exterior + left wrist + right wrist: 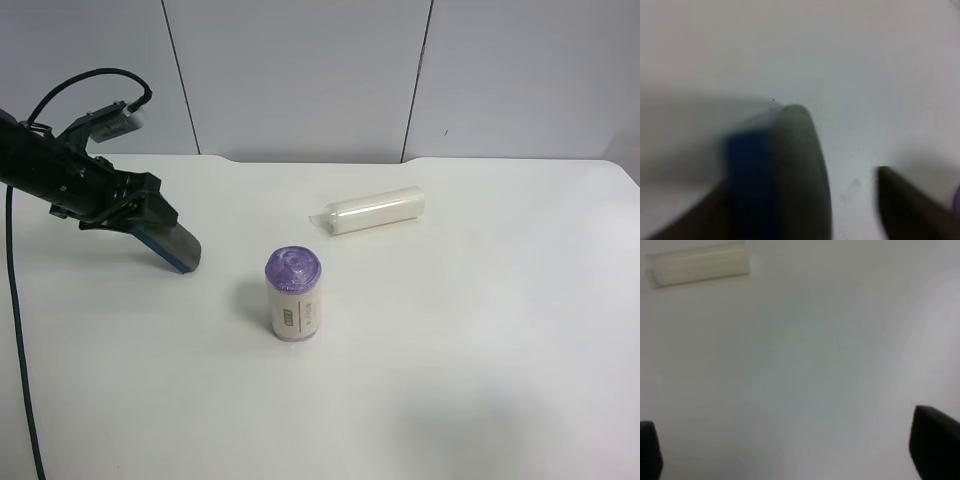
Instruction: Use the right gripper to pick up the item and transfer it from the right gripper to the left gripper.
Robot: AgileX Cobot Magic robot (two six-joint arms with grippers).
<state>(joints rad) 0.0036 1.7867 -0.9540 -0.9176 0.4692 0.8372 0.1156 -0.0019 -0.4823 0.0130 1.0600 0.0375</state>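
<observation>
The item [172,245], a flat block with a dark grey top and blue base, sticks out tilted from the gripper [150,215] of the arm at the exterior high view's left, its low end near the table. The left wrist view shows this item [780,175] close up between the left gripper's [802,185] fingers. It lies against one finger, and a gap shows between it and the other finger [910,205]. The right gripper [785,440] is open and empty above bare table. It is out of the exterior high view.
A purple-topped white cylinder [294,295] stands mid-table, with its purple edge in the left wrist view [956,200]. A white tube [375,210] lies behind it and shows in the right wrist view [700,262]. The white table's [480,350] far edge meets a panelled wall.
</observation>
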